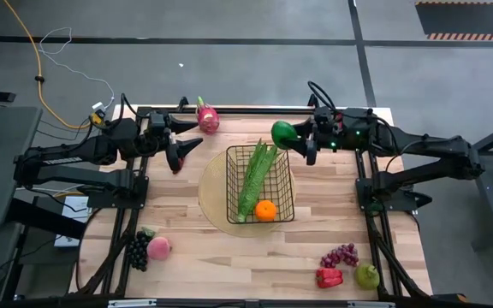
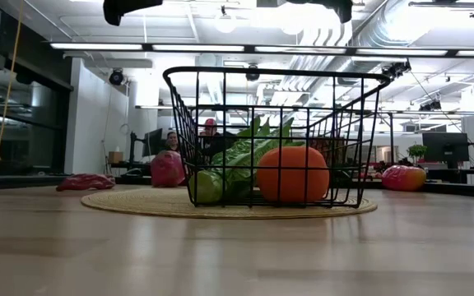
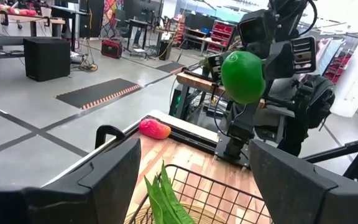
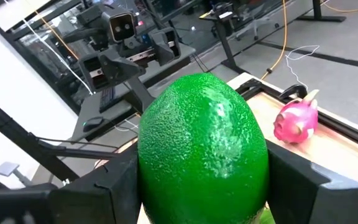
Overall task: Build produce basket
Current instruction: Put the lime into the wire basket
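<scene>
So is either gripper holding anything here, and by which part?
The right gripper clamps a round green bumpy fruit across its sides, held up off the table. The left gripper is open and empty.

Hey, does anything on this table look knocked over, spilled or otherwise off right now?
Nothing stands out. The basket sits upright on its round mat, holding the long green leafy vegetable and the orange. The right end effector holds a green fruit beside the basket.
</scene>
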`<action>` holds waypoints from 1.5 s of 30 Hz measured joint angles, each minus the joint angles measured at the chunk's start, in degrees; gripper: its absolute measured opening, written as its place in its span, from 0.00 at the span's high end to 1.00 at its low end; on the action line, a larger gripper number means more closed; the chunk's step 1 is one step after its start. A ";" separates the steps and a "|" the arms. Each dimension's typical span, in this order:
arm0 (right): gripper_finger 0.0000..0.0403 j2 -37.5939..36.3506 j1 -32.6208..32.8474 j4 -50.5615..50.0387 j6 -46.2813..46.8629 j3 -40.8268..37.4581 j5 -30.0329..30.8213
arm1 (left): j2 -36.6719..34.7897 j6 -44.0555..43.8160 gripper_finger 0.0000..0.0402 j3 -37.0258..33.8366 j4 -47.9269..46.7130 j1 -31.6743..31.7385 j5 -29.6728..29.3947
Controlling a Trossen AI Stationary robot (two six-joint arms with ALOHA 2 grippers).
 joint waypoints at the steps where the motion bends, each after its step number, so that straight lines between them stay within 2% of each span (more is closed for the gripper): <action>1: 0.38 0.00 0.15 0.01 0.02 0.00 0.01 | 0.00 0.00 0.29 0.00 0.01 0.00 0.00; 7: 0.38 0.30 0.38 0.44 0.02 0.00 0.59 | 0.00 -0.01 0.29 0.00 0.13 0.01 0.13; 11: 0.38 1.43 0.72 2.72 -0.24 0.00 0.87 | -0.01 0.01 0.29 0.00 1.45 0.02 3.21; 16: 0.38 4.66 2.27 5.47 -0.42 0.00 0.39 | 0.00 1.31 0.29 0.00 1.96 0.00 5.97; 24: 0.38 10.61 5.01 8.41 -0.42 0.02 -1.36 | -0.01 1.49 0.29 0.00 1.96 0.00 5.55; 41: 0.38 21.37 8.91 1.35 -0.45 0.02 -1.92 | 1.47 1.49 0.29 0.00 0.93 0.00 5.40; 45: 0.38 23.85 9.73 1.10 -3.62 0.02 -1.92 | 2.15 1.45 0.29 0.00 0.21 0.02 5.40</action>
